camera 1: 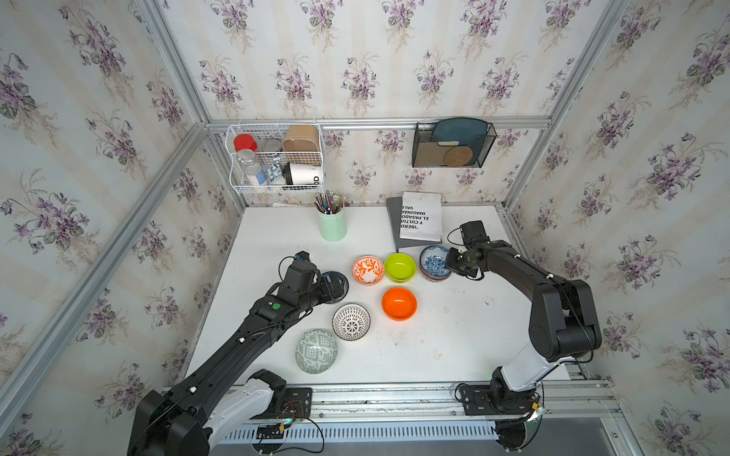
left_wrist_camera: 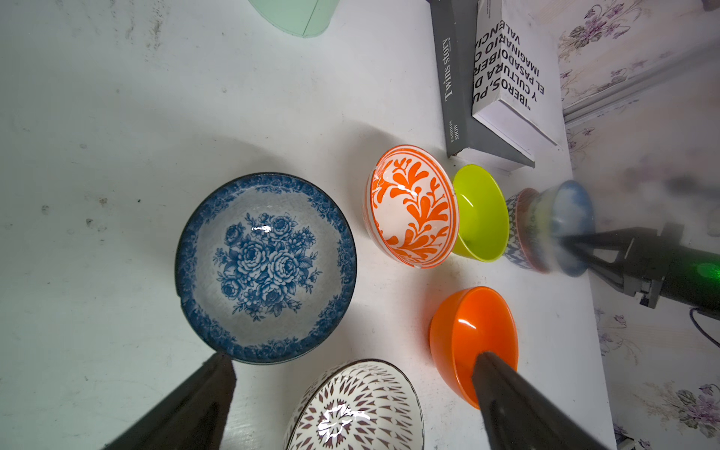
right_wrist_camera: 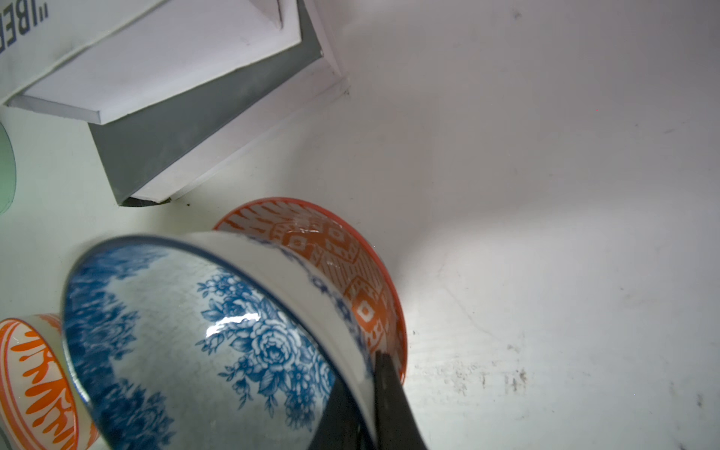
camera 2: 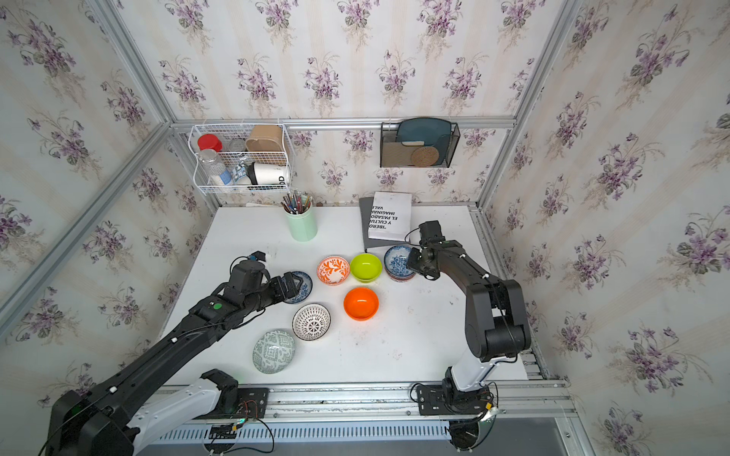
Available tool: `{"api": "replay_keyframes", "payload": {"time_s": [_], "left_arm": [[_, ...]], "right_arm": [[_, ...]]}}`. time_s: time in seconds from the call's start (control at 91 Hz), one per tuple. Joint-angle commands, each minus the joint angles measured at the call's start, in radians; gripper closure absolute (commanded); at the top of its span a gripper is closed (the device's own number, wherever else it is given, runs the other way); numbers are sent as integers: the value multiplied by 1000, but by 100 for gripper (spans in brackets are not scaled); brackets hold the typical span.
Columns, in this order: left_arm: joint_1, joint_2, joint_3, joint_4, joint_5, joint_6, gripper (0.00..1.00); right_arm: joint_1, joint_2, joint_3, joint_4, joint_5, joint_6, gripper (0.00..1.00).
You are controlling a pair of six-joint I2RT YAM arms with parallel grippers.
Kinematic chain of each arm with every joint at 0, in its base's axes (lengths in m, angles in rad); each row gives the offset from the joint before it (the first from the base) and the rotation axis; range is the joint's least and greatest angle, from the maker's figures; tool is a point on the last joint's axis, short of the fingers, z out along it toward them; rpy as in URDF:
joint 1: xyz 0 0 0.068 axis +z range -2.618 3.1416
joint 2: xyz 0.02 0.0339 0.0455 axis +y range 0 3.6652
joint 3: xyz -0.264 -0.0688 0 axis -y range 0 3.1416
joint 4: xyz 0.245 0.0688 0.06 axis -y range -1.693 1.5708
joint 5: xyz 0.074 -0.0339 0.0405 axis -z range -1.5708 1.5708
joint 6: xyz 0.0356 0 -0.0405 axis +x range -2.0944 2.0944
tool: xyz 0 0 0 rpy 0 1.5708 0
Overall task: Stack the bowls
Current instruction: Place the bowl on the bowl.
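The right hand (right_wrist_camera: 372, 376) is pinched narrow on the rim of a blue-floral bowl (right_wrist_camera: 202, 343), a small round glazed dish with blue roses on white. One dark finger lies inside the wall and the other outside. That bowl is held tilted just above the salmon geometric bowl (right_wrist_camera: 346, 253), a round dish with an orange-red diamond pattern. The pair is near the back right of the white bench (camera 1: 454, 347), just in front of the grey and white books (camera 1: 419, 216).

The left hand (camera 1: 333, 285) is spread wide above the lone blue-floral bowl (left_wrist_camera: 265, 269), a round dish with a blue flowered border, on the left of the bench. No finger touches it.

Between the two hands stand the orange-white leaf bowl (camera 1: 368, 270) and, just beside it, the plain lime plastic-looking bowl (camera 1: 400, 267). The plain orange bowl (camera 1: 399, 303) sits nearer the front. The black-white radial bowl (camera 1: 351, 321) and the grey-green patterned bowl (camera 1: 316, 351) lie beside the left arm, each upright and alone.
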Motion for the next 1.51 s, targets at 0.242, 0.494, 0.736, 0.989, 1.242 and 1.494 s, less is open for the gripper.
{"api": "replay_keyframes", "payload": {"time_s": [0.242,0.494,0.736,0.989,1.242,1.494], "left_arm": [[1,1,4,26,6,12,1],[1,0,3,28,6,11,1],[1,0,3,28,4,11,1],[2,-4,2,29,4,12,0],[2,-11,-3,32,4,9,1],[4,-17,-7,31,4,7,1]], "right_arm": [[0,26,15,10,2,-8,100],[2,34,5,18,-1,-11,100],[8,54,25,9,-2,-11,99],[13,44,33,-7,7,-8,79],[14,19,36,-29,16,-4,70],[13,-58,28,-66,43,1,61]]}}
